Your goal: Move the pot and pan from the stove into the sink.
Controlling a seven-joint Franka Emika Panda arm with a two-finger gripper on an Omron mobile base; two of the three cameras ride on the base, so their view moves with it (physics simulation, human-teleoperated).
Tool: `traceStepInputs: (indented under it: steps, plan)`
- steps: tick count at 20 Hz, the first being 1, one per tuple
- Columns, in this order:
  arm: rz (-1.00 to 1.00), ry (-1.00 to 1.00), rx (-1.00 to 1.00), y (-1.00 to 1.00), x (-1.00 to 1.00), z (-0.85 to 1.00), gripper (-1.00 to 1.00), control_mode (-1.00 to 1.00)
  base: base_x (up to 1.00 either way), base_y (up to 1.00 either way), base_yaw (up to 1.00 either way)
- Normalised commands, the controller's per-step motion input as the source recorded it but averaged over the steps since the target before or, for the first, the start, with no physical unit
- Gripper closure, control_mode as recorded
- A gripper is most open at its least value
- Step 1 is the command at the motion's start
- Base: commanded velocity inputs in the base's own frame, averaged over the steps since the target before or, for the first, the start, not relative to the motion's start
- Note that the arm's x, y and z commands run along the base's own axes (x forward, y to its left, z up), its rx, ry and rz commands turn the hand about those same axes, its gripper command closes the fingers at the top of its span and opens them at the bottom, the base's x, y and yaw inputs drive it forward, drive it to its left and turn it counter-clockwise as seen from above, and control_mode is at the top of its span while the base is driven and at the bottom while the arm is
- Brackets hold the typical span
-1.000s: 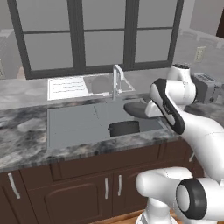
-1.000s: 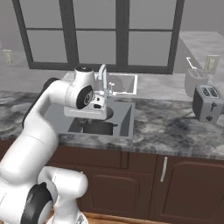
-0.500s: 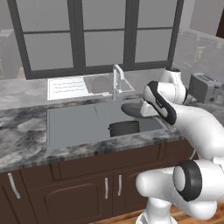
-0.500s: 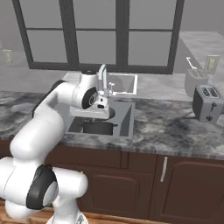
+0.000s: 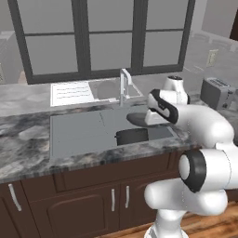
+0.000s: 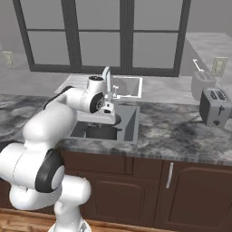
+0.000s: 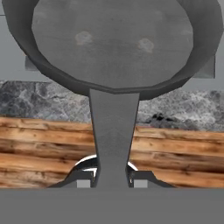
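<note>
The white arm (image 6: pixel 59 113) reaches from the near left over the sink (image 6: pixel 129 124), its hand above the basin with the pan (image 6: pixel 113 119) just beneath it. A toaster (image 6: pixel 215 106) stands well to the right on the marbled counter (image 6: pixel 181 133), and the chrome faucet (image 6: pixel 108 79) rises at the sink's far edge.

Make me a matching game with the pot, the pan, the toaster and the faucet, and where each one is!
Things:
1. pot
2. pan
3. toaster
4. faucet

Places:
A. standing tall behind the sink basin
B. held by its handle in the gripper, above the sink
C. sitting down inside the sink basin
D. on the counter, off to the side of the sink

Pairs: 1-C, 2-B, 3-D, 4-A
</note>
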Motion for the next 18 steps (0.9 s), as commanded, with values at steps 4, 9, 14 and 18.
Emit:
traceStepInputs:
  steps: [4,9,14,18]
  plan:
    - [0.00,0.00,-0.01,0.00,0.40,-0.30,1.00,-1.00,0.00,0.00,0.00]
    - [0.00,0.00,-0.02,0.00,0.32,-0.31,1.00,-1.00,0.00,0.00,0.00]
    - [0.00,0.00,-0.03,0.01,0.16,-0.33,1.00,-1.00,0.00,0.00,0.00]
    - [0.00,0.00,-0.02,0.01,0.13,-0.29,1.00,-1.00,0.00,0.00,0.00]
